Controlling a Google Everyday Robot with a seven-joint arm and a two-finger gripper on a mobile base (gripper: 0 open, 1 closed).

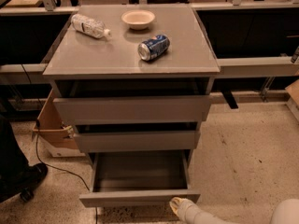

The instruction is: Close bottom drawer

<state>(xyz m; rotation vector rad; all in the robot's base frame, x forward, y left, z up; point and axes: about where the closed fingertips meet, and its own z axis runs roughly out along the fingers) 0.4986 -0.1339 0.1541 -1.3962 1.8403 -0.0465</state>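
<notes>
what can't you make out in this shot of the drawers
camera view:
- gripper, by the bottom drawer front: contact unclear, arm cut off by bottom edge
- top drawer and middle drawer insides: hidden by fronts and shadow
- can label: too small
- cardboard box: half behind cabinet

We see a flat grey cabinet top – our worktop [103, 55] – carrying three things, all apart from each other. A clear plastic water bottle [89, 25] lies on its side at the back left, a shallow cream bowl [138, 18] stands upright at the back middle, and a blue drinks can [153, 47] lies on its side nearer the front. Below, on the speckled beige floor [247, 162], we find an open brown cardboard box [51, 125] beside the cabinet and a thin black cable [51, 164]. The pale pincer [179, 204] hangs low over that floor – just before the cabinet's front.
</notes>
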